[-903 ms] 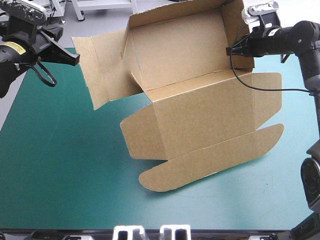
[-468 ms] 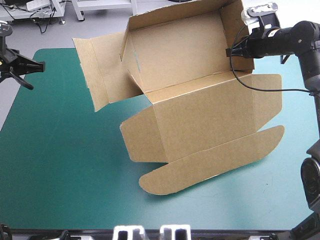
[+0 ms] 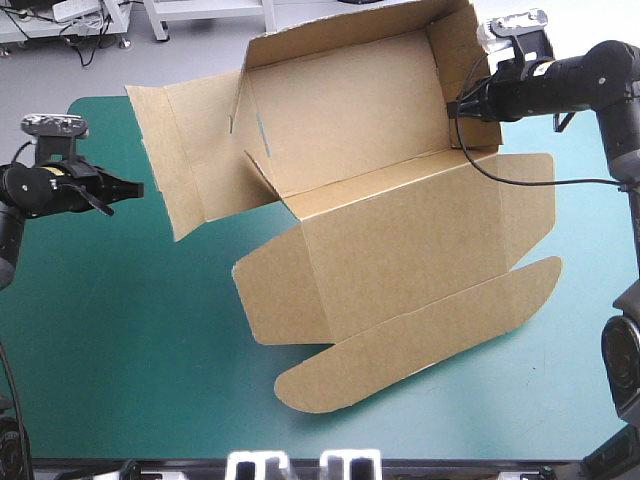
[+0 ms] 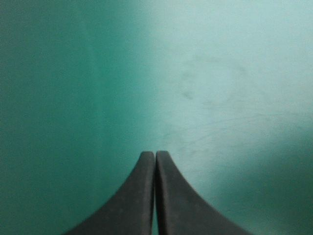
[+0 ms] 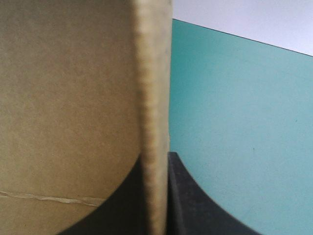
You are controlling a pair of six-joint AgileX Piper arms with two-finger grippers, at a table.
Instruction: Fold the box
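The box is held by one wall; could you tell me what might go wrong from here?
Only the right gripper holds the box, jaws shut on one wall; the board could slip or bend. The left gripper, shut, points at the loose side flap and might knock it.

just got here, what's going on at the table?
The right gripper is shut on the right wall of the brown box, whose back part stands raised while the lid panel lies flat toward the near edge. The left gripper is shut and empty, over the teal-green cover, apart from the box's left flap.
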